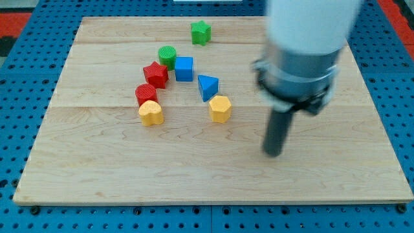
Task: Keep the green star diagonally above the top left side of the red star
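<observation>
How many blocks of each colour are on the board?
Green: 2, the green star and green cylinder.
Red: 2, the red star and red cylinder.
Blue: 2, the blue cube and blue triangle.
Yellow: 2, the yellow heart and yellow hexagon.
Total: 8.

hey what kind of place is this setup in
Likely a robotics lab bench: a wooden board on a blue perforated base, small blocks such as the green star and red star, and my tip well to their right.
</observation>
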You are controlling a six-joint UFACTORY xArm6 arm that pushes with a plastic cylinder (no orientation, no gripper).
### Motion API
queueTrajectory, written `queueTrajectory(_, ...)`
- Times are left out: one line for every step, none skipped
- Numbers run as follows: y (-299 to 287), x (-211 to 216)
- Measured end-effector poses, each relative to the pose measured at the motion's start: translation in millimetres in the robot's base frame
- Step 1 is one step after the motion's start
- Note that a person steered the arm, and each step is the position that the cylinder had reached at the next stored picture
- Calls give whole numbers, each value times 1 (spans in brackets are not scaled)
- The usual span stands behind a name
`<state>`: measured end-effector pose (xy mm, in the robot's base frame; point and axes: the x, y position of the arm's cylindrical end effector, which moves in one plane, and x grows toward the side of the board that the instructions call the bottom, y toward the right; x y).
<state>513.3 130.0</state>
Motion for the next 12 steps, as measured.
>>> queueTrajectory(27, -100)
queueTrajectory(-10, -192)
queueTrajectory(-47, -202)
queueTrajectory(-66, -246)
queueTrajectory(-128, -254)
queueTrajectory(-106, -259)
queueTrajectory(-129, -269)
queueTrajectory(-205, -269)
queueTrajectory(-157, -272)
queueTrajectory(-135, -287)
queueTrajectory(-216, -295)
queueTrajectory(-225, -298)
